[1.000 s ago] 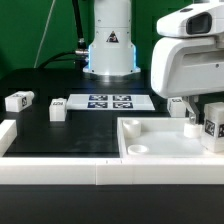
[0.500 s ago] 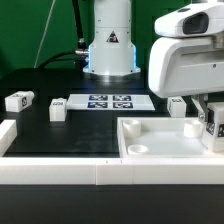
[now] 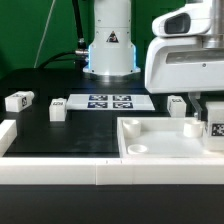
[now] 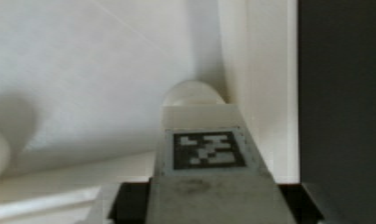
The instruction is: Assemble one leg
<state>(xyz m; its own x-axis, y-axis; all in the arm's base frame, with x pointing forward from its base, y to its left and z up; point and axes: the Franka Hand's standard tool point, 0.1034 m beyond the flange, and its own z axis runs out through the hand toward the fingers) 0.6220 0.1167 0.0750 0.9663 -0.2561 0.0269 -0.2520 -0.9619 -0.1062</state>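
Since the earlier frames your arm's bulky white hand has slid a little toward the exterior view's left. The small white plastic blocky leg (image 3: 213, 128), with its black-and-white square tag, has hardly changed place beneath it.

You have the gripper (image 4: 206, 198) clamped on that leg. In the wrist view the post fills the middle of the picture, with the dark finger pads (image 4: 128, 200) showing at either side of its held end. The leg stands at the far right of the scene, on the right side of the large white square tray-like part (image 3: 160, 142). Its tag faces the camera and its long axis is roughly upright, in line with the fingers. Its lower end sits in the tray.

Your next move turns on the raised round corner socket (image 3: 192, 127) at the tray's near right corner. The leg already stands in it. In the wrist view the leg's free end points at a round white socket just beyond it, with the tray's wall and the black table (image 4: 345, 100) off to the right. By my judgement you need no sideways carry toward the exterior view's left, and no further descent along the leg's own axis.

Well apart on the left lie two spare white blocks (image 3: 18, 101) and the marker board (image 3: 105, 101), which play no part now.
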